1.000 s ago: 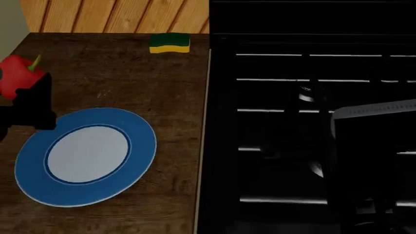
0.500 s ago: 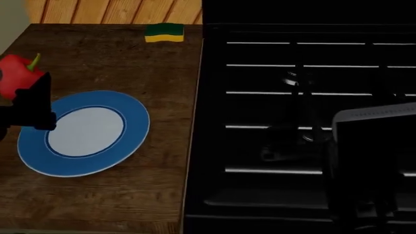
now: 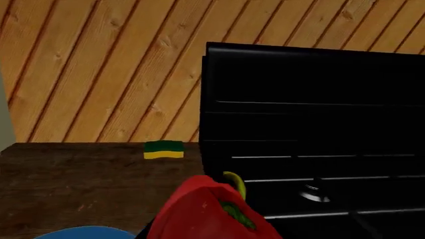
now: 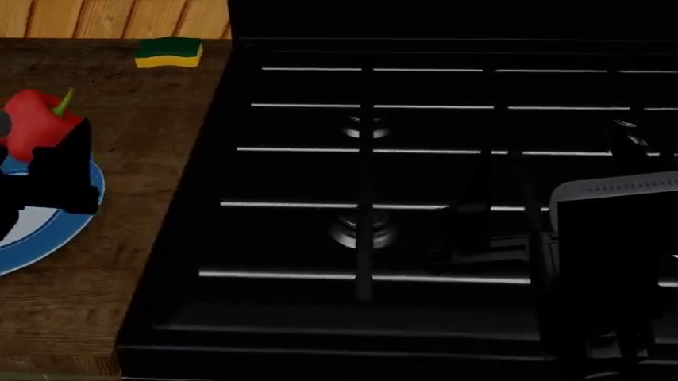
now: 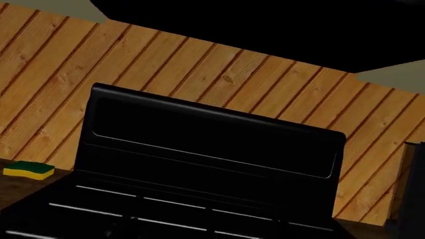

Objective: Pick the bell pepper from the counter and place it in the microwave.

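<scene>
Left tool (image 4: 43, 171), dark silhouette at head-view left edge, closed on the bell pepper (image 4: 37, 123), held up off the surface (image 4: 127, 159) over the blue plate (image 4: 32, 238), likely lifted for carry to microwave. Right tool: dark fingers show, standing open. Stove top (image 4: 424, 198) beside it. Sponge (image 4: 168, 52) far back by wood wall. Microwave not in any view; plate cut off.

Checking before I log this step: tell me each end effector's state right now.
Left end effector: closed on the bell pepper.
Right end effector: open.
</scene>
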Robot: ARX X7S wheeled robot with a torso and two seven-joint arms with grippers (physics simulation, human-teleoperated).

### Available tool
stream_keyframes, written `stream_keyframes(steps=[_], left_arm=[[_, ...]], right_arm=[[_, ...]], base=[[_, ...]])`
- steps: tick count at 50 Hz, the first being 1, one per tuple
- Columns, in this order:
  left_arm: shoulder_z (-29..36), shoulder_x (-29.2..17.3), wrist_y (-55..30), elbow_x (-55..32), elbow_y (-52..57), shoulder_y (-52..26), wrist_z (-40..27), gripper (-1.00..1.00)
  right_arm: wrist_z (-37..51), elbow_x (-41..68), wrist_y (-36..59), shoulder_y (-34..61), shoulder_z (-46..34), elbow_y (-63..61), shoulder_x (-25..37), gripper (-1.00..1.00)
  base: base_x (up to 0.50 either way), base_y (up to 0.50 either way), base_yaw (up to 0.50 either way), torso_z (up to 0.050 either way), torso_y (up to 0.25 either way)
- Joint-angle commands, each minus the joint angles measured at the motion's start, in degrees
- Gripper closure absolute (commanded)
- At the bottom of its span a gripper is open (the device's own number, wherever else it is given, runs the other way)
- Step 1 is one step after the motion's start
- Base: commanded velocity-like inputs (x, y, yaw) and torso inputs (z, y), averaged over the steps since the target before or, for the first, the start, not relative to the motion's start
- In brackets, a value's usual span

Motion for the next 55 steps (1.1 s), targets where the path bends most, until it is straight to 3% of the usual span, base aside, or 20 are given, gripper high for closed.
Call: stream_keyframes(steps=[1, 55], left_arm=[[-0.7, 0.3, 1.2, -2.7, -1.0, 0.4, 1.4, 1.00], [-0.5, 0.1, 3.3, -3.0, -0.7, 1.3, 1.8, 1.00]], right_arm=[[-0.5, -0.3, 0.4, 0.1, 0.7, 0.1, -0.4, -1.00], [0.0, 0.2, 0.7, 0.4, -0.3, -0.3, 0.4, -1.00]], base=[[0.00, -0.50, 0.00, 0.000, 0.000], [0.00, -0.48, 0.00, 0.000, 0.000]])
